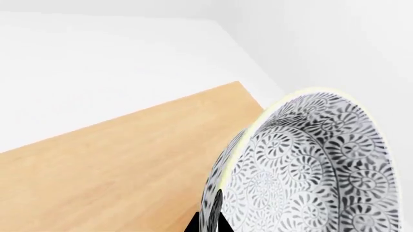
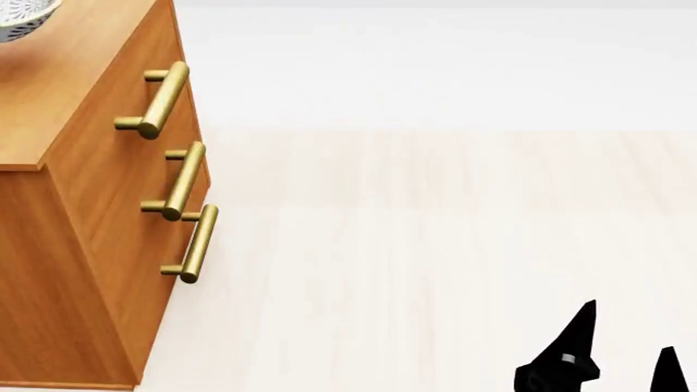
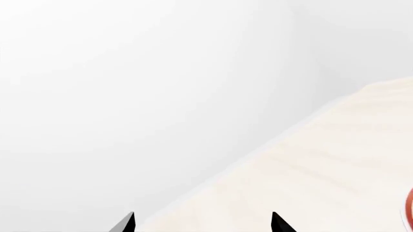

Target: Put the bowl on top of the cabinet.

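Observation:
The bowl [image 1: 310,169], white with grey-black flower motifs, fills the near part of the left wrist view and stands tilted on its edge. My left gripper [image 1: 210,224] is shut on its rim, one dark fingertip on each side of the wall. Beneath it lies the cabinet's light wood top [image 1: 116,164]; I cannot tell whether the bowl touches it. In the head view the cabinet [image 2: 109,245] stands at the left, and only a sliver of the bowl [image 2: 22,20] shows at its top corner. My right gripper [image 2: 623,358] hangs open and empty at the lower right, also shown as the right gripper [image 3: 203,222].
Three brass bar handles [image 2: 163,102] stick out of the cabinet's front towards the pale table surface [image 2: 436,245]. A red-edged rim [image 3: 409,209] peeks in at the border of the right wrist view. White walls lie behind.

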Motion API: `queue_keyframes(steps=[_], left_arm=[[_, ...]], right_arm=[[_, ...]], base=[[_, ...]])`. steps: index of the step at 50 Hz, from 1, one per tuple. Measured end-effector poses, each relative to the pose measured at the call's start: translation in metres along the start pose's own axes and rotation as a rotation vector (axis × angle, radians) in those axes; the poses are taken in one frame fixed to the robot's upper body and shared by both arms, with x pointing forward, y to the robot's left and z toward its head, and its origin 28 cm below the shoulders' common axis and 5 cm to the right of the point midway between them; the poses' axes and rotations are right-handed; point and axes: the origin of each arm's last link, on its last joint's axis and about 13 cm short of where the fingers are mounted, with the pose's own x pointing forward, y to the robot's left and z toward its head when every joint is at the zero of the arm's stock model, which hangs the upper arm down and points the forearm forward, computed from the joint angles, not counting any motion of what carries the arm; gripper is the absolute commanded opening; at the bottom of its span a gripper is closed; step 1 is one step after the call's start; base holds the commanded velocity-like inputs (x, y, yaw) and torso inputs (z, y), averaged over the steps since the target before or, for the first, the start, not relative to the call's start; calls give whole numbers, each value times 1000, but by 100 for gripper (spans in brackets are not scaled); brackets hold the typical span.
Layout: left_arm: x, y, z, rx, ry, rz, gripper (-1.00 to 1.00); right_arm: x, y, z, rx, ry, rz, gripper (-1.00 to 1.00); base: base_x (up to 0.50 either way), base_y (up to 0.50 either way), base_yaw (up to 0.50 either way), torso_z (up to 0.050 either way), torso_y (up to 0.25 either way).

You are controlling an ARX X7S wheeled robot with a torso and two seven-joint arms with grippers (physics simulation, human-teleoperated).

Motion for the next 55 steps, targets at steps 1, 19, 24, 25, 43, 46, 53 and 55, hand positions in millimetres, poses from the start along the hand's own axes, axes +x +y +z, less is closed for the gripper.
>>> queue_keyframes(steps=[1, 19, 24, 25, 43, 46, 53, 55], left_arm=[[0, 0, 0, 0, 0, 0, -100], [9, 6, -6, 1, 10, 13, -100], [11, 7, -8, 3, 12, 17, -100], [11, 7, -9, 3, 13, 17, -100], [15, 10, -10, 3, 0, 27, 100], [15, 10, -9, 4, -4, 29, 100], [15, 11, -8, 5, -12, 33, 100], [15, 11, -7, 5, -14, 34, 100]], right_arm=[[0, 0, 0, 0, 0, 0, 100], [1, 1, -2, -8, 3, 0, 100], [1, 1, -2, -9, 4, 0, 100], [1, 1, -2, -10, 4, 0, 100], [1, 1, -3, -12, 6, 1, 100], [1, 1, -3, -12, 7, 2, 100], [1, 1, -3, -11, 8, 4, 100], [1, 1, -3, -11, 8, 4, 100]], base=[[0, 0, 0, 0, 0], [0, 0, 0, 1, 1], [0, 0, 0, 0, 0], [0, 0, 0, 0, 0], [0, 0, 0, 0, 0], [0, 0, 0, 0, 0], [0, 0, 0, 0, 0], [0, 0, 0, 0, 0]])
